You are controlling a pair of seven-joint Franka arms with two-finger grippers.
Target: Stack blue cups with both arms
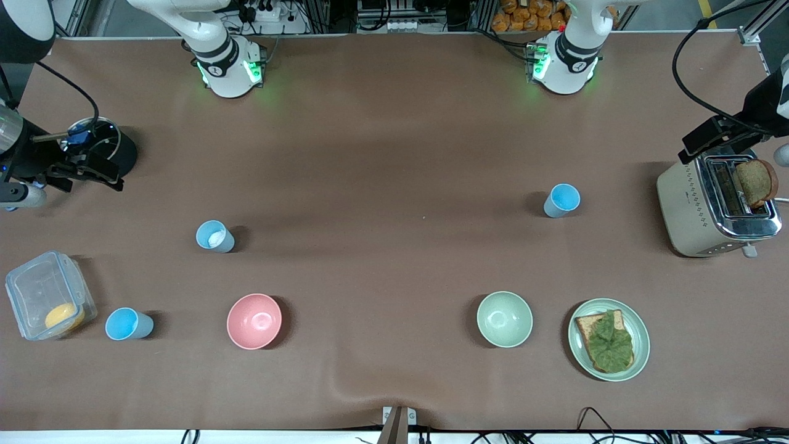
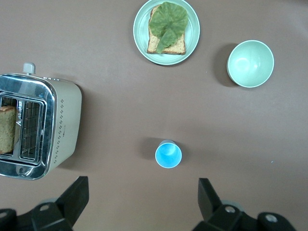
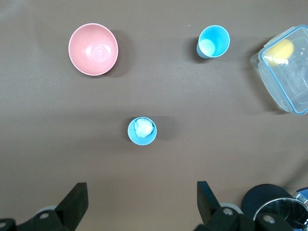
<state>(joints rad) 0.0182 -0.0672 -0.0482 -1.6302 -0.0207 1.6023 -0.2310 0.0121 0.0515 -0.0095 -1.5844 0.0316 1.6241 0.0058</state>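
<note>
Both sets of jaws stand wide open with nothing between them. The left gripper (image 2: 142, 199) hangs over bare brown table (image 1: 382, 154) toward the left arm's end, its two dark fingers (image 2: 74, 195) spread apart, and a small light-blue plastic cup (image 2: 168, 155) stands upright on the cloth just below it. The right gripper (image 3: 139, 199) hangs the same way toward the right arm's end, over a second light-blue cup (image 3: 142, 131) that has something pale and whitish inside it.

From the front camera the three blue cups are well apart: one (image 1: 561, 200) near the cream and chrome toaster (image 1: 709, 209), which has a slice of brown bread (image 1: 757, 182) sticking up out of a slot; one (image 1: 214, 237) with the pale contents toward the right arm's end; and a third (image 1: 127, 324) nearer the camera, just beside a clear plastic lidded box (image 1: 49, 296) that holds something yellow. All three stand upright, none stacked.

A round pink bowl (image 1: 254, 321) sits near that third cup, and a pale green bowl (image 1: 504, 319) lies beside a pale green plate (image 1: 641, 336) carrying toast topped with a green leaf (image 1: 610, 342). A black round pot (image 1: 114, 148) stands near the table's edge at the right arm's end.
</note>
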